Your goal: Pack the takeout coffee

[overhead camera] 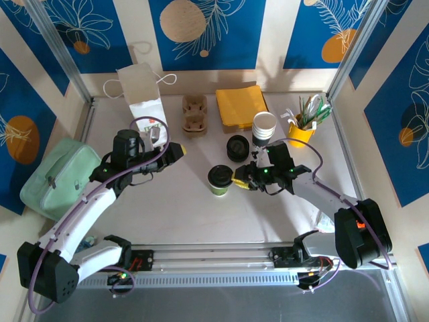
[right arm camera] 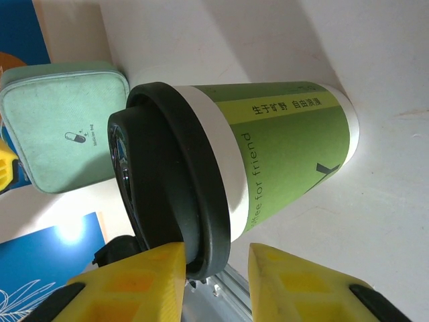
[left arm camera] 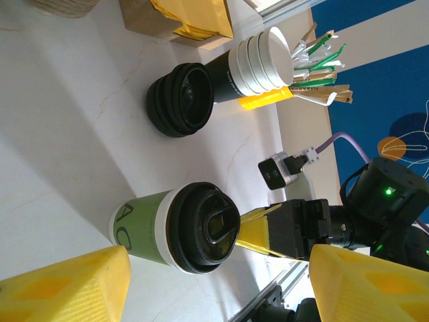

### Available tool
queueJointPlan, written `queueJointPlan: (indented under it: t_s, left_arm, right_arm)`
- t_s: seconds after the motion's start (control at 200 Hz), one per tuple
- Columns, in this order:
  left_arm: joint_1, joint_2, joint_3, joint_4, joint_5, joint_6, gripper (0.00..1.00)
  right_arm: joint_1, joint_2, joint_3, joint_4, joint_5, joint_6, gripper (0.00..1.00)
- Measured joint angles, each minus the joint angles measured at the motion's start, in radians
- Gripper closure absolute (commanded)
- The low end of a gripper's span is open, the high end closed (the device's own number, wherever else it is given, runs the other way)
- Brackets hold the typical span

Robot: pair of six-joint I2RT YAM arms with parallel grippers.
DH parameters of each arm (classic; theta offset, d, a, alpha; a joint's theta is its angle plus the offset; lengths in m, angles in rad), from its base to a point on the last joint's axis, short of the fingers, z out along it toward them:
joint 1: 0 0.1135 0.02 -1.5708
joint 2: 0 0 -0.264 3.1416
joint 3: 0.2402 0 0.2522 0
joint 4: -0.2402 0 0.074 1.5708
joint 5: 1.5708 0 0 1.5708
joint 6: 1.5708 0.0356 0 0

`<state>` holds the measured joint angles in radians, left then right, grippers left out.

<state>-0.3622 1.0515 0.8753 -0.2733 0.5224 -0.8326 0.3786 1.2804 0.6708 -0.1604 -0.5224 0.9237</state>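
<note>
The left gripper [overhead camera: 178, 151] hangs over the table [overhead camera: 167, 218] a little left of the takeout coffee [overhead camera: 219, 180], its jaws wide apart and holding nothing. The cup stands upright near the table's middle, long axis vertical, black lid up. It looks light, with thin paper walls that a hard squeeze would dent, and I reckon the lid could pop off. The green side below the rim seems the safer hold. The right gripper [overhead camera: 239, 181] sits at the cup's right, its fingers [right arm camera: 141, 282] narrowly apart about the lid's edge, not clamped.

Blue leaf-print wall panels [overhead camera: 234, 33], pale marbled tabletop [overhead camera: 181, 215], alu frame posts [overhead camera: 59, 50]
</note>
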Motion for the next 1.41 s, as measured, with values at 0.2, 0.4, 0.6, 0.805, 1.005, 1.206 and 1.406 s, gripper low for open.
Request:
queueJointPlan:
  t_s: [0.2,0.4,0.6,0.805,1.005,1.206,1.406]
  left_arm:
    - [0.0,0.008,0.0,0.0,0.0,0.0,0.29]
    - [0.0,0.014,-0.001,0.002,0.001,0.0,0.29]
    - [0.0,0.019,-0.002,0.004,0.006,0.0,0.28]
    - [-0.001,0.036,-0.005,0.022,0.032,0.005,0.26]
    - [-0.032,0.1,-0.005,0.054,0.05,0.036,0.24]
    - [-0.103,0.183,0.003,0.057,0.049,0.102,0.21]
    - [-0.157,0.254,0.013,0.068,0.049,0.166,0.19]
  right_arm:
    - [0.008,0.006,0.001,-0.001,0.002,-0.001,0.68]
    - [0.018,0.019,0.006,-0.01,0.004,-0.009,0.66]
    - [0.02,0.019,0.042,-0.039,0.022,-0.034,0.59]
    - [0.018,-0.022,0.07,-0.093,0.057,-0.086,0.44]
    - [0.013,-0.097,0.074,-0.108,0.083,-0.15,0.3]
    - [0.004,-0.121,0.074,-0.092,0.097,-0.208,0.29]
    - [-0.016,-0.1,0.066,-0.039,0.101,-0.25,0.29]
